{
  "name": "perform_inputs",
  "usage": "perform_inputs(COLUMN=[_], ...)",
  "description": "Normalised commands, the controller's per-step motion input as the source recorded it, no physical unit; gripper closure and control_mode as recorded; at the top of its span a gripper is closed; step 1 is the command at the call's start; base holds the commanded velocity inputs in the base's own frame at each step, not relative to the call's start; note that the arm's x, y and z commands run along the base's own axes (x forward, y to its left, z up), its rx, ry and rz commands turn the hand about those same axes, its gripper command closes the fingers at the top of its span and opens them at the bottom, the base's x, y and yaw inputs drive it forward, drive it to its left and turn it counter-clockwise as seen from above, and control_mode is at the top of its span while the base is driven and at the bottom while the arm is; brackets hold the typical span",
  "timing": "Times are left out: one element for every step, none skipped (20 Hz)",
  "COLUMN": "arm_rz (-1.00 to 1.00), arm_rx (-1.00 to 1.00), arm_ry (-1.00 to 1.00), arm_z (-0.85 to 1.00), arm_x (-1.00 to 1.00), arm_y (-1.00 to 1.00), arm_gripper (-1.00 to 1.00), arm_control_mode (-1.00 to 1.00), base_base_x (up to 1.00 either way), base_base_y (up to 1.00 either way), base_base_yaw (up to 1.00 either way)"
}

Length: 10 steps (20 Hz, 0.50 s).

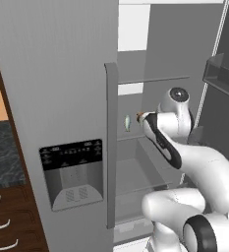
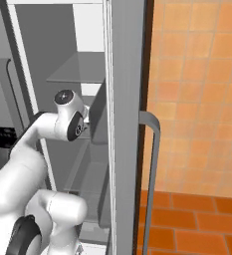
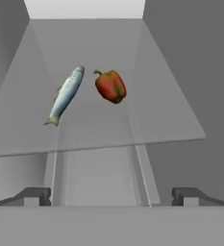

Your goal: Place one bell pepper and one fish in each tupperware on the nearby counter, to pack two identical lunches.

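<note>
In the hand view a silver-blue fish [image 3: 65, 95] and a red-orange bell pepper [image 3: 110, 86] lie side by side on a glass fridge shelf [image 3: 171, 120], fish to the left. My gripper [image 3: 112, 197] faces them from short of the shelf's near edge, open, with nothing between its fingertips [image 3: 36, 196]. From the left base the fish [image 1: 128, 122] shows on the shelf, and a sliver of the bell pepper [image 1: 139, 116] peeks out beside my arm. The dark speckled counter [image 1: 0, 152] lies at far left. The tupperware is out of view.
The fridge's shut left door carries a dispenser panel [image 1: 72, 172] and a tall handle [image 1: 111, 147] close to my arm. The open right door [image 2: 125, 124] with its handle [image 2: 152, 149] stands beside the arm. Door bins [image 1: 224, 78] hang at right. Wood drawers [image 1: 3, 221] sit under the counter.
</note>
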Motion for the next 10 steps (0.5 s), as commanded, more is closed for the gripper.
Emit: perform_inputs(arm_rz=[0.0,0.0,0.0,0.0,0.0,0.01,0.02,0.02,0.01,0.01], arm_rx=[0.01,0.0,0.0,0.0,0.0,0.0,0.0,0.0,0.0,0.0], arm_ry=[0.01,0.0,0.0,0.0,0.0,0.0,0.0,-0.06,-0.08,-0.08], arm_z=[-0.04,-0.03,-0.14,-0.17,-0.26,-0.25,-0.3,-0.31,-0.3,-0.29], arm_x=[0.69,0.66,0.61,0.59,0.58,0.48,0.43,0.39,0.36,0.37], arm_y=[-0.24,-0.22,-0.19,-0.12,0.0,0.0,0.0,0.0,0.0,0.0], arm_gripper=[-1.0,-1.0,-1.0,-1.0,-1.0,-1.0,-1.0,-1.0,-1.0,-1.0], arm_control_mode=[-1.0,-1.0,-1.0,-1.0,-1.0,-1.0,-1.0,-1.0,-1.0,-1.0], base_base_x=[0.0,0.0,0.0,0.0,0.0,0.0,0.0,0.0,0.0,0.0], base_base_y=[0.0,0.0,0.0,0.0,0.0,0.0,0.0,0.0,0.0,0.0], base_base_yaw=[0.0,0.0,0.0,0.0,0.0,0.0,0.0,0.0,0.0,0.0])
